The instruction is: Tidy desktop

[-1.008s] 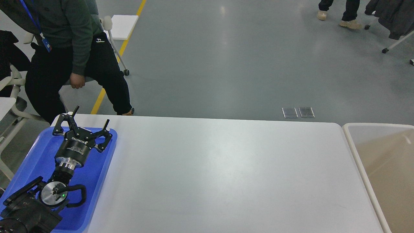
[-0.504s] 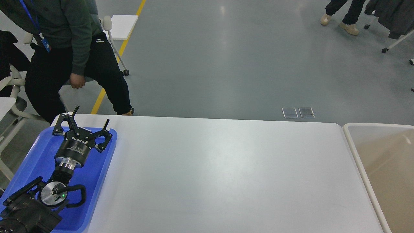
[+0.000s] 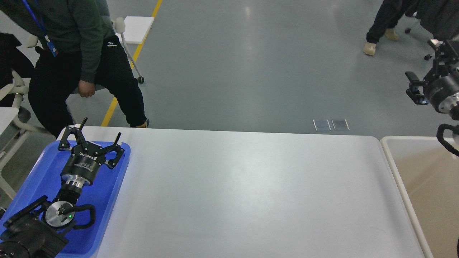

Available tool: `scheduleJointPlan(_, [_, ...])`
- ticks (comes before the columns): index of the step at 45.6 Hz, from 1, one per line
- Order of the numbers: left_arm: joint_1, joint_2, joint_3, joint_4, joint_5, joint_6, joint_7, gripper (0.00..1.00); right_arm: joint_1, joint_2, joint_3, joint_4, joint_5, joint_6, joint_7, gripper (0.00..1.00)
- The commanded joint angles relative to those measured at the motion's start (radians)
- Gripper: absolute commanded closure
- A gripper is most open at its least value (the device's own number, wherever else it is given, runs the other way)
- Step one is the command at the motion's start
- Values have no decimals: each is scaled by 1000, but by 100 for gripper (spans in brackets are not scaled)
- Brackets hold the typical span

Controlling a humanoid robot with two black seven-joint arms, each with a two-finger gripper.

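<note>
The left claw [image 3: 101, 129] hangs spread wide, grasping nothing, above the blue tray [image 3: 39, 172] on the white worktop [image 3: 244, 190]; the right claw's [image 3: 428, 70] state I cannot tell.

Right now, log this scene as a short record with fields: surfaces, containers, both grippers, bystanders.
desktop: white, nothing lying on its visible surface
blue tray: on the desktop's left end
beige bin: beside the right edge
left gripper: open, above the tray's far end, holding nothing
right gripper: at the frame's right edge, above the bin; fingers hard to make out
person in green top: behind the far left corner
</note>
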Motion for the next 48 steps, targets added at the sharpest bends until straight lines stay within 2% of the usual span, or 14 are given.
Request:
scheduleJointPlan(1, [0, 0, 0, -1, 0, 0, 0, 1, -160, 84, 152, 63, -1, -1, 239, 0])
scheduleJointPlan(5, [0, 0, 0, 0, 0, 0, 0, 1, -238, 123, 228, 63, -4, 1, 279, 0])
scheduleJointPlan(26, [2, 0, 0, 0, 0, 0, 0, 1, -430, 201, 284, 75, -7, 16, 280, 0])
scheduleJointPlan(48, [0, 0, 0, 0, 0, 0, 1, 1, -450, 216, 284, 104, -9, 15, 280, 0])
